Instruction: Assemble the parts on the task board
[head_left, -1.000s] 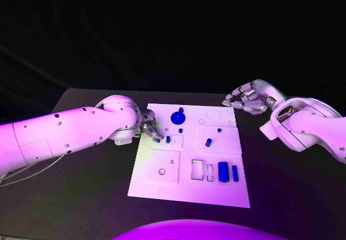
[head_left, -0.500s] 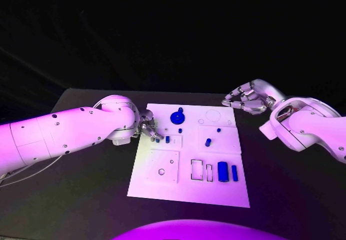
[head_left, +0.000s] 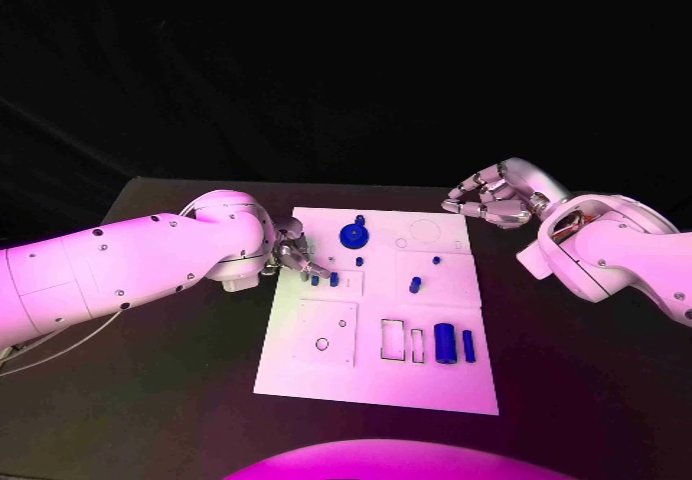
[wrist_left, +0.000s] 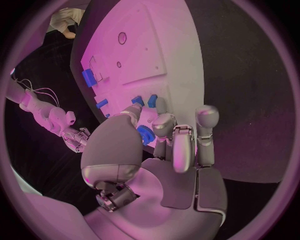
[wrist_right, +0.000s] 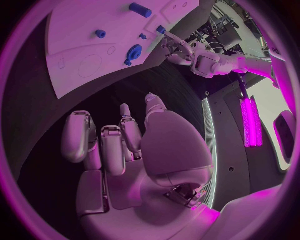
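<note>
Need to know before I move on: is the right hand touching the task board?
Apart. In the right wrist view the right hand hangs off the task board, with dark table between its fingertips and the board's edge.

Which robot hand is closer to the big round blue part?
The left hand. It sits at the board's left edge, just beside the round blue part. The right hand hovers off the board's far right corner, farther away.

black table (head_left: 173, 360); white task board (head_left: 332, 375) lies flat at its middle, blue parts on board.
</note>
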